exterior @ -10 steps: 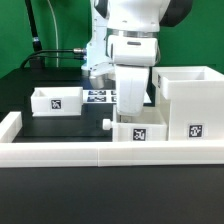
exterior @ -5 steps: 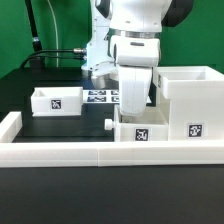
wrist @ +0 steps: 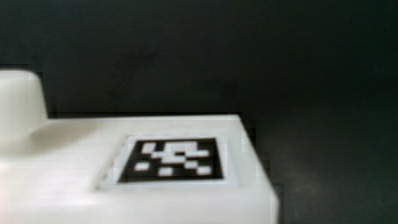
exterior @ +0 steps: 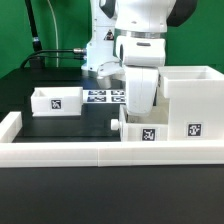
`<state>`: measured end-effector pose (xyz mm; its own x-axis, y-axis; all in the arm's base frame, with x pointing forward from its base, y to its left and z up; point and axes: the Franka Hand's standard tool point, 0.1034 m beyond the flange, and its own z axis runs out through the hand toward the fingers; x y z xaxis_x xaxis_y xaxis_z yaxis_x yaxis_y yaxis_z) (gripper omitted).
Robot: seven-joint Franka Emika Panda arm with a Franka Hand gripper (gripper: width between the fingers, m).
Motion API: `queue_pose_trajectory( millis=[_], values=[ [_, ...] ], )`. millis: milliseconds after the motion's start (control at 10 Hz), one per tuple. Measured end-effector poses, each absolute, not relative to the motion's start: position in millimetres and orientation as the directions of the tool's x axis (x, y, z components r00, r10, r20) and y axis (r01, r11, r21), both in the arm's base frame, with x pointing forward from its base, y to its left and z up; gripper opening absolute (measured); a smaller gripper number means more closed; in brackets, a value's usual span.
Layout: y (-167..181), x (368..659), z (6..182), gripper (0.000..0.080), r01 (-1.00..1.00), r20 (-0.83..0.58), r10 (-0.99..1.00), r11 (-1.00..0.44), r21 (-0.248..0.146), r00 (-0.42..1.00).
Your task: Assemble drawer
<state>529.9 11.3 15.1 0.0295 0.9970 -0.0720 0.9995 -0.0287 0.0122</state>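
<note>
My gripper [exterior: 140,116] reaches straight down onto a small white knobbed tray [exterior: 150,135] at the front, and appears shut on its wall; the fingertips are hidden behind the hand. The tray's knob [exterior: 115,127] points to the exterior view's left. Its other end is close against the large boxy casing [exterior: 190,100], which stands at the exterior view's right with its open top up. The wrist view shows the same tray's tagged wall [wrist: 175,160] and knob [wrist: 15,100] close up, with no fingers in sight. The second tray [exterior: 55,100] sits apart at the left.
The long low white rail [exterior: 90,152] runs along the front, with a low side piece running back at the exterior view's left. The marker board [exterior: 103,97] lies flat behind the arm. Cables hang in front of the green backdrop at the back left.
The gripper and the small tray under it have shifted together toward the exterior view's right, closer to the casing. The left tray and the casing have not moved.
</note>
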Motion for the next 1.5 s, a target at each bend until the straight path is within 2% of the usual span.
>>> queue_pose_trajectory(
  millis=[100,400,900,1100,1200,1300,1400,1500],
  values=[
    [11.4,530.3,14.4,0.0042,0.999,-0.066,0.997,-0.028,0.037,0.031],
    [10.8,530.1,14.3,0.0042,0.999,-0.066,0.997,-0.03,0.037,0.032],
    [11.7,531.7,12.6,0.0042,0.999,-0.076,0.996,-0.037,0.004,0.037],
    [11.1,532.1,13.0,0.0042,0.999,-0.08,0.996,-0.038,0.006,0.038],
    [10.0,531.7,12.6,0.0115,0.999,-0.08,0.996,-0.04,0.005,0.04],
    [9.3,531.9,13.2,0.0115,0.999,-0.08,0.996,-0.041,0.006,0.041],
    [9.0,533.1,15.9,0.0297,0.999,-0.079,0.996,-0.042,0.01,0.043],
    [9.9,534.2,18.9,0.0297,0.999,-0.078,0.996,-0.046,0.015,0.047]
  ],
)
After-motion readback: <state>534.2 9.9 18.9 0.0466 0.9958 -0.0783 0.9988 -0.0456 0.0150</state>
